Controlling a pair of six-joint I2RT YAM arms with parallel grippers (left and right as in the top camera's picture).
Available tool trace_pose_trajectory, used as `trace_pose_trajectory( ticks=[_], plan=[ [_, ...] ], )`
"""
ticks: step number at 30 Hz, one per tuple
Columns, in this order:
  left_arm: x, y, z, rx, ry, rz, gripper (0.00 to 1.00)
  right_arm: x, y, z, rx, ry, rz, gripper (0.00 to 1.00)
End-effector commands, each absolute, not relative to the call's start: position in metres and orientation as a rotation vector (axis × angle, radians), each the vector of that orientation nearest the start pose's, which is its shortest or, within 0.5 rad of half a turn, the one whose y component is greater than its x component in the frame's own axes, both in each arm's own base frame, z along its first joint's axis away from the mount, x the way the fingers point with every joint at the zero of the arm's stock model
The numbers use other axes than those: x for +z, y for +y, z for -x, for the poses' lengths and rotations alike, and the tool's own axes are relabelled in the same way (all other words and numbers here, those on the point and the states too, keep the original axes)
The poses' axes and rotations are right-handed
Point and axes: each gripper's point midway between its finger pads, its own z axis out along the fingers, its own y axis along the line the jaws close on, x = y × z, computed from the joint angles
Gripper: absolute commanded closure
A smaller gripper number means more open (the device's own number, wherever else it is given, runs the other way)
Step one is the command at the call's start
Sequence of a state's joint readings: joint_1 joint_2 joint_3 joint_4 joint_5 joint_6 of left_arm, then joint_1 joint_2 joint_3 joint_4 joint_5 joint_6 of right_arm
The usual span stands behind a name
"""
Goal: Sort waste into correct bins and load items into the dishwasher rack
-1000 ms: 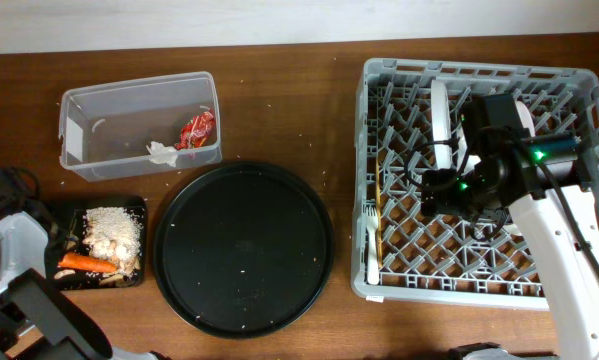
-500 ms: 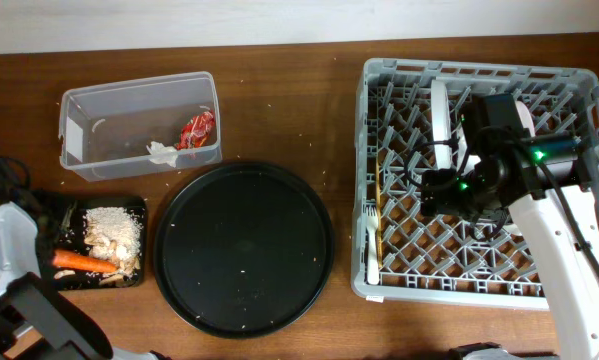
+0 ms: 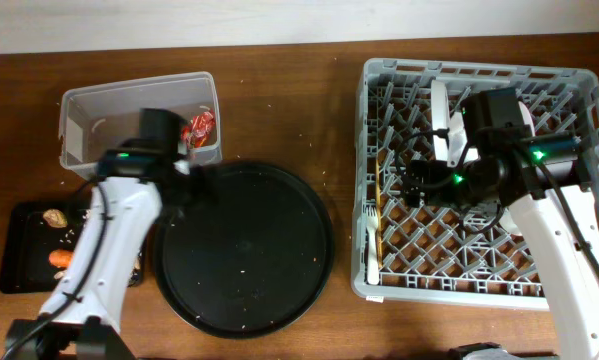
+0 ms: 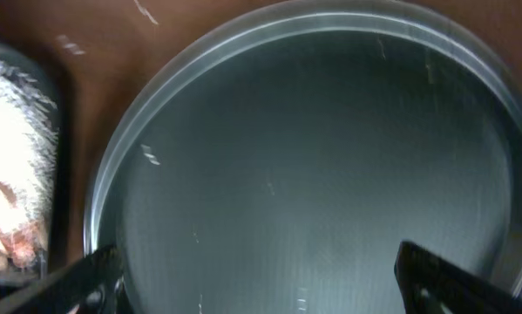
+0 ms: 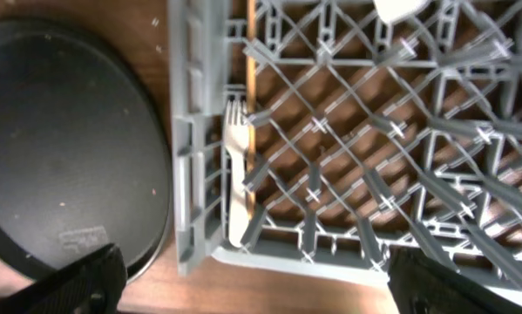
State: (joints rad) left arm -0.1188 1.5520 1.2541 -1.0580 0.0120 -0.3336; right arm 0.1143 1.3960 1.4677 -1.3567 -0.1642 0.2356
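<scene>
The grey rack [image 3: 479, 70] sits at the right of the tabletop [image 3: 309, 110], with a white plate [image 3: 439, 108] standing upright among its pegs. A white plastic fork [image 5: 237, 166] and a stick [image 5: 250, 87] lie side by side along its left wall. The clear tub [image 3: 79, 110] holds a red wrapper [image 3: 199, 128]. The shallow black tray [image 3: 14, 270] holds a carrot [image 3: 59, 257] and pale grains [image 4: 16, 131]. The left gripper [image 4: 256, 283] hangs wide open and empty over the round black tray [image 3: 244, 260]. The right gripper [image 5: 256, 279] is wide open and empty above the rack's left side.
</scene>
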Motion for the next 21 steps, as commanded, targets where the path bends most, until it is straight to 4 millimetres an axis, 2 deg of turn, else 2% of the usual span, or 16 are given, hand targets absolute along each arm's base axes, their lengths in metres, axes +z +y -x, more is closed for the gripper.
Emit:
trace_pose_trajectory(
  ticks=[1, 3, 6, 9, 11, 14, 18, 20, 21],
  plan=[
    [0.145, -0.069, -0.299, -0.069, 2.967, -0.079, 0.01, 0.217, 0.055, -0.283, 0.342, 2.854, -0.134, 0.01],
    [0.154, -0.068, -0.280, -0.047, 3.035, -0.160, 0.01, 0.217, 0.044, -0.284, 0.323, 2.850, -0.120, 0.02],
    [0.172, -0.054, -0.264, -0.025, 3.089, -0.133, 0.01, 0.213, 0.027, -0.273, 0.300, 2.896, -0.119, 0.01],
    [0.199, -0.034, -0.263, -0.042, 2.972, -0.019, 0.01, 0.212, 0.016, -0.257, 0.291, 2.947, -0.148, 0.01],
    [0.225, -0.025, -0.261, -0.053, 2.841, 0.017, 0.01, 0.218, 0.014, -0.253, 0.277, 2.927, -0.124, 0.01],
    [0.262, -0.019, -0.249, -0.059, 2.653, 0.037, 0.01, 0.235, 0.012, -0.250, 0.247, 2.836, -0.109, 0.01],
    [0.312, -0.009, -0.218, -0.035, 2.338, 0.055, 0.01, 0.278, 0.013, -0.240, 0.219, 2.609, -0.073, 0.01],
    [0.323, -0.003, -0.200, -0.024, 2.214, 0.068, 0.01, 0.297, 0.012, -0.229, 0.193, 2.500, -0.060, 0.02],
    [0.322, 0.003, -0.186, 0.002, 2.146, 0.087, 0.01, 0.305, 0.011, -0.220, 0.175, 2.426, -0.054, 0.02]
  ],
)
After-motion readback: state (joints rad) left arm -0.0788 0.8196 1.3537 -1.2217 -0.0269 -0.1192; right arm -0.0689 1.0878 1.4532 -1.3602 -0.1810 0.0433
